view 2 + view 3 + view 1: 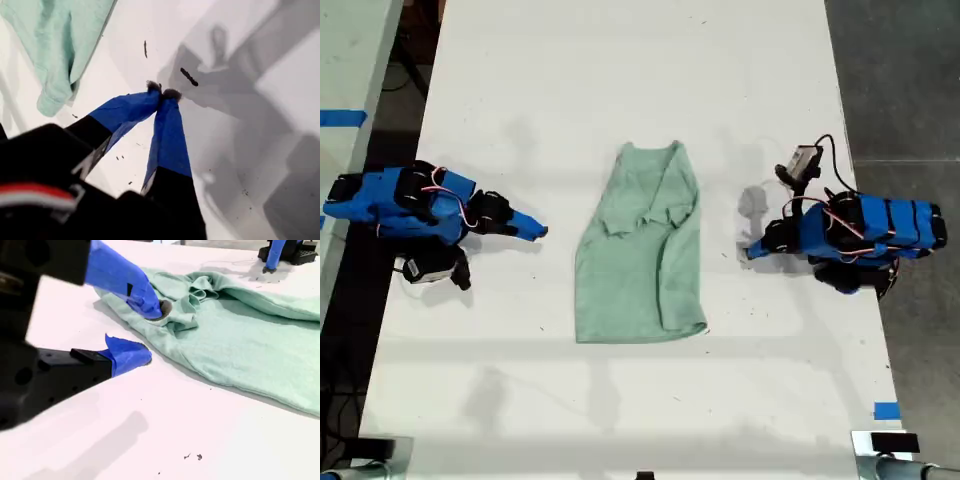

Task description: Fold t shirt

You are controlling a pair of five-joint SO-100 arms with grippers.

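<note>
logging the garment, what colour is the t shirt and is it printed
The t shirt is pale mint green, plain, no print; clearest in the exterior view.

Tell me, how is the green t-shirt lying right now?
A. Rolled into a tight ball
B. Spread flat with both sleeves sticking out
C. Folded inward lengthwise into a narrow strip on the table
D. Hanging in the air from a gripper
C: the mint-green t-shirt lies on the white table as a narrow strip, its sides and sleeves folded inward.

soft matt cloth t shirt (pixel 640 250), smooth white matt table (pixel 620 80)
</note>
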